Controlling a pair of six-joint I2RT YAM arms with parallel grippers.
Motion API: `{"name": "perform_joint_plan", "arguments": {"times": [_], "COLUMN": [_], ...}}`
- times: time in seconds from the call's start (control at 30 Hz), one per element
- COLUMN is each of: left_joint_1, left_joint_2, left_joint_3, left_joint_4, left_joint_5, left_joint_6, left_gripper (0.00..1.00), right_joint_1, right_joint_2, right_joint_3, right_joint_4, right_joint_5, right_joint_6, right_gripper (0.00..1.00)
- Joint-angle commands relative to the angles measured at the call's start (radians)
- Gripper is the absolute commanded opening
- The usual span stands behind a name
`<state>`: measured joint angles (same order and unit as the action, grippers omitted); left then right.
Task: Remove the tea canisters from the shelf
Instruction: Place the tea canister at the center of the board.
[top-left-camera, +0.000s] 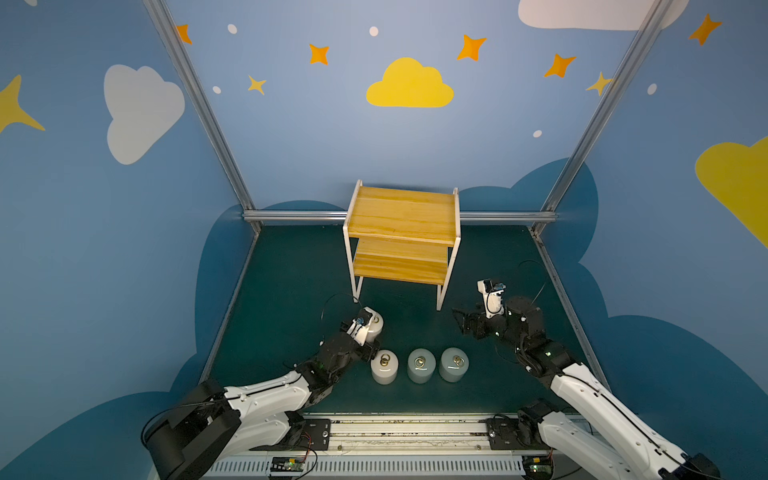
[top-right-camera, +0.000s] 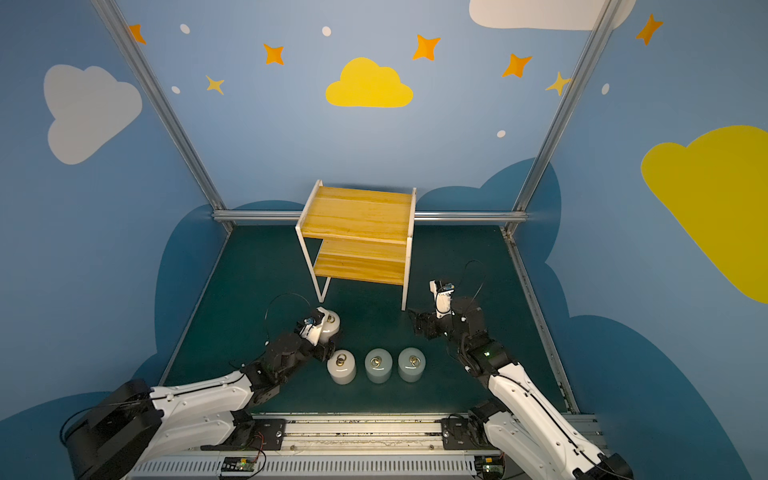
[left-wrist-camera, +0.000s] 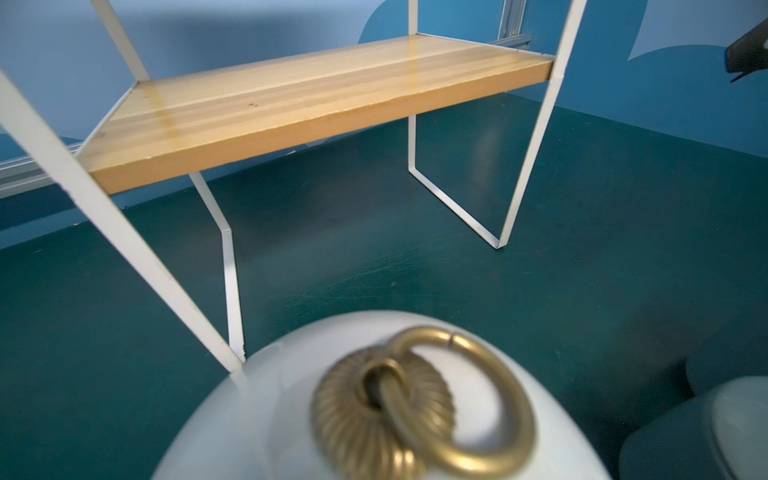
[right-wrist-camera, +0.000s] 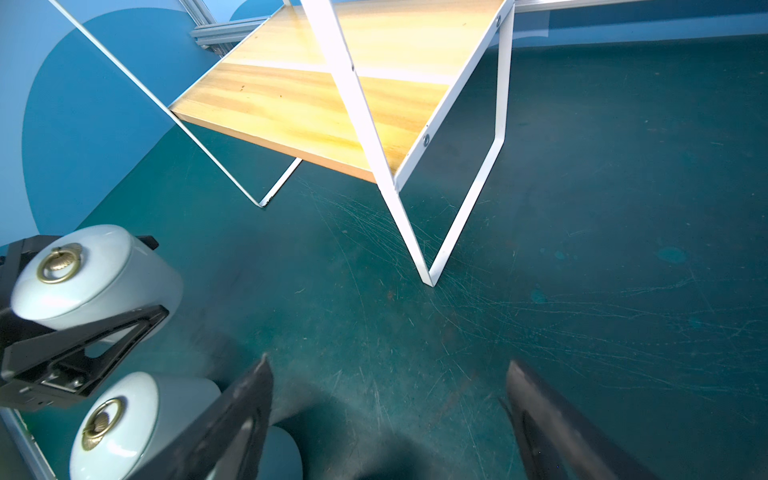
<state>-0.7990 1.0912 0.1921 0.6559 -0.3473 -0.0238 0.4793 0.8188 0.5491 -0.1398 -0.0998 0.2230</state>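
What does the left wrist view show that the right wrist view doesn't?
Only left wrist: a close look at the brass ring on the held canister, right on its lid. Only right wrist: the left gripper, jaws closed on that canister's sides, and the right gripper, jaws open and empty. Both: that canister, the shelf with its lower board bare, and the green table.

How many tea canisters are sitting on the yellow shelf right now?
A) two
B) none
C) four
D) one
B: both boards of the shelf are bare; three tea canisters stand on the table, and the left gripper holds the fourth canister.
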Motion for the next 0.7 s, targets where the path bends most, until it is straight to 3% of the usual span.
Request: {"name": "perform_joint_plan", "arguments": {"times": [0.0, 0.67], "left_joint_1": [0.000, -0.006], "left_joint_2": [-0.055, -0.099], "left_joint_3": [0.001, -0.095], "left_joint_4": [0.001, -0.066], "left_joint_5": [-0.056, -0.120], "left_joint_6": [-0.009, -0.105], "left_gripper": [0.49, 0.49], "right_joint_1": [-0.004, -0.004], "right_joint_2": [0.004, 0.022], "right_joint_3": [-0.012, -0.006], "right_joint_4": [-0.004, 0.006], "right_joint_5": [-0.011, -0.016], "right_joint_6": [-0.009, -0.016], "right_gripper": [0.90, 0.90]}}
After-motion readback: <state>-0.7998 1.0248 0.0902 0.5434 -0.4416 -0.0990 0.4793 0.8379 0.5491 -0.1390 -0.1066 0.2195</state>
